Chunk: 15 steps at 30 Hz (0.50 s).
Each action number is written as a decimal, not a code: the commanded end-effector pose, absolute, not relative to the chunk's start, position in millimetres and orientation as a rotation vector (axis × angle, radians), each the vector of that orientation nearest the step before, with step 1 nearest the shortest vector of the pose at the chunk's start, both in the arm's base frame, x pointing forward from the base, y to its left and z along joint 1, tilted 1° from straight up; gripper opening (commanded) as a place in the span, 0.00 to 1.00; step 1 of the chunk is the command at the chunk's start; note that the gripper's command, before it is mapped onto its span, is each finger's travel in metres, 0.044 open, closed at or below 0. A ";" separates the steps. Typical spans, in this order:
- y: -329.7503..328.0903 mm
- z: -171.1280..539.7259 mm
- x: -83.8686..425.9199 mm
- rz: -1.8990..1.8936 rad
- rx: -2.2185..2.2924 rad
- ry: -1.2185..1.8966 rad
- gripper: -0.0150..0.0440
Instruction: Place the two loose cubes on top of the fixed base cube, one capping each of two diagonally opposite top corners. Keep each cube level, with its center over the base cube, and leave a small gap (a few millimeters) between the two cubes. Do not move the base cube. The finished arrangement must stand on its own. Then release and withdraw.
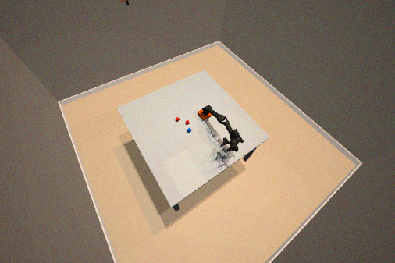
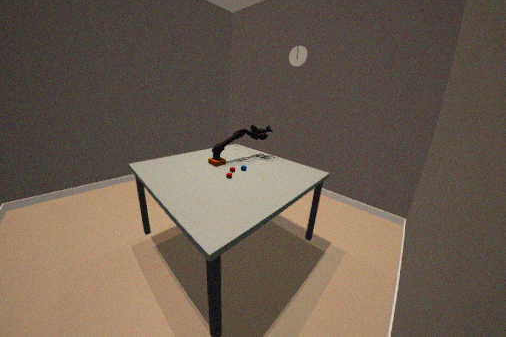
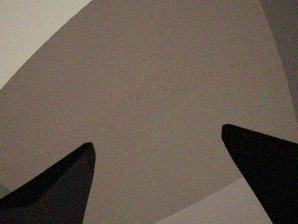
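Pincer (image 1: 229, 146) (image 2: 268, 133) (image 3: 158, 140): plain black
Cube nearest the pincer (image 1: 189, 130) (image 2: 243, 168): solid blue
Cube next out from the pincer (image 1: 187, 122) (image 2: 232, 169): solid red
Cube farthest from the pincer (image 1: 177, 119) (image 2: 229, 175): red too
Arm base (image 1: 201, 116) (image 2: 216, 162): bright orange
Counter below the pincer (image 1: 156, 122) (image 2: 225, 207): pale grey, unpatterned
Counter legs (image 1: 176, 207) (image 2: 214, 297): dark, nearly black
Floor (image 1: 218, 216) (image 2: 65, 237): peach

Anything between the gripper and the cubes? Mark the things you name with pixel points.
Nothing visible. The open black gripper (image 1: 231, 147) (image 2: 270, 130) (image 3: 158, 140) hangs above the pale rectangular table (image 1: 156, 101) (image 2: 220, 212), off to one side of the two small red cubes (image 1: 177, 119) (image 2: 229, 175) and small blue cube (image 1: 189, 130) (image 2: 244, 168).
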State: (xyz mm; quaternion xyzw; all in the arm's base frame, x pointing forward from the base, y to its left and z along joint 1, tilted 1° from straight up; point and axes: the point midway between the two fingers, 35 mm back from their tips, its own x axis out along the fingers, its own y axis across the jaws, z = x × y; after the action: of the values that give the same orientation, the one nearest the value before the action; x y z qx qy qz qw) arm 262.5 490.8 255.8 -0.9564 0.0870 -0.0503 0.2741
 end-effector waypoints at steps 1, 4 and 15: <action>490.1 256.8 263.7 -0.139 -2.582 0.236 0.89; 480.4 268.9 286.0 -0.185 -2.726 0.269 0.75; 413.2 302.2 421.5 -0.280 -3.399 0.532 0.70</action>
State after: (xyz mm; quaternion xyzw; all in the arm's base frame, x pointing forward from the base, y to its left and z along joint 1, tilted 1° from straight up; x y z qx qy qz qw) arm 399.1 426.8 297.3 -0.9816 0.1482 -0.0843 -0.0860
